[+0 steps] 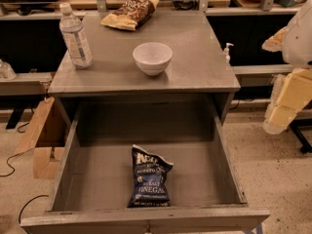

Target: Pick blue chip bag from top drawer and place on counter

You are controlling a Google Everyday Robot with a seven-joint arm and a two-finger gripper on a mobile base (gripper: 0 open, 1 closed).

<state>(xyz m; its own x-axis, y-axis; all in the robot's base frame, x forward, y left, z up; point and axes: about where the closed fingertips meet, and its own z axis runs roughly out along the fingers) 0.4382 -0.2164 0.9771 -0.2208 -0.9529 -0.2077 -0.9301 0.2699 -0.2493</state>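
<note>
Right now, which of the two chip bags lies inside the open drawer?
The crinkly dark-blue chip bag; the tan-and-brown bag lies on the grey counter. The jaws hang at far right.

The gripper (276,120) hangs at the right edge of the view, above the speckled floor (278,179). Nearest it, up and to its left, stands a small white pump bottle (227,51). Further left sits a white bowl (152,57), upright. Beyond the bowl, well apart from the gripper, lies a tan-and-brown chip bag (130,12). Farthest left stands a capped clear water bottle (75,35). Below it, a cardboard box (41,140) leans on the floor with a black cable (9,165) beside it.
</note>
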